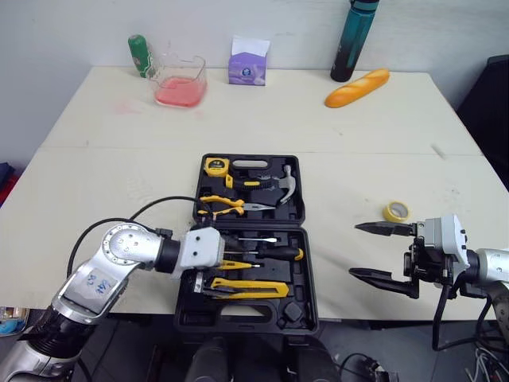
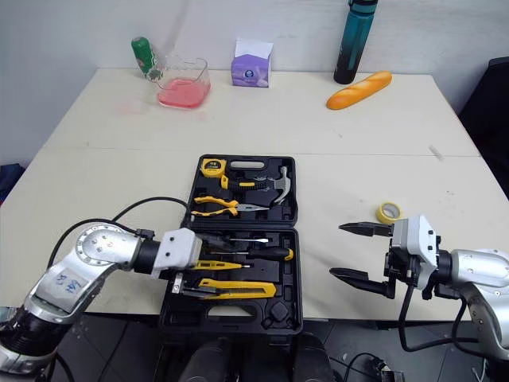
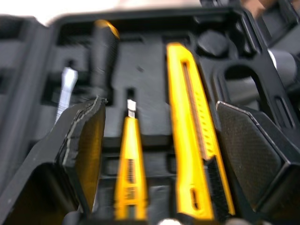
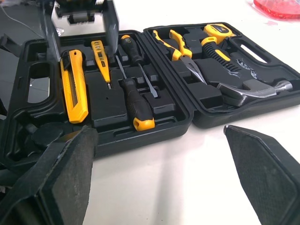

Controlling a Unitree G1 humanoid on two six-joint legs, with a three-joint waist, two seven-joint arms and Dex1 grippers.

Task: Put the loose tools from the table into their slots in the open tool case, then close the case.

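left tool [image 3: 158, 105] — spread over tool case [image 1: 290, 312] | right tool [image 1: 355, 250] — spread beside it

the tool case [image 1: 296, 213] lay open at the desk's [image 1: 103, 159] front edge, a tape roll [image 1: 396, 211] to its right, bread [image 1: 357, 87] near the far edge.

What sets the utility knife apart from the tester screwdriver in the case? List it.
The utility knife is broad and long; the tester screwdriver is slim, shorter, with a bare metal tip. The knife lies nearer the tool case's handle edge, the tester further in. Both are yellow, lying parallel between the left gripper's open fingers.
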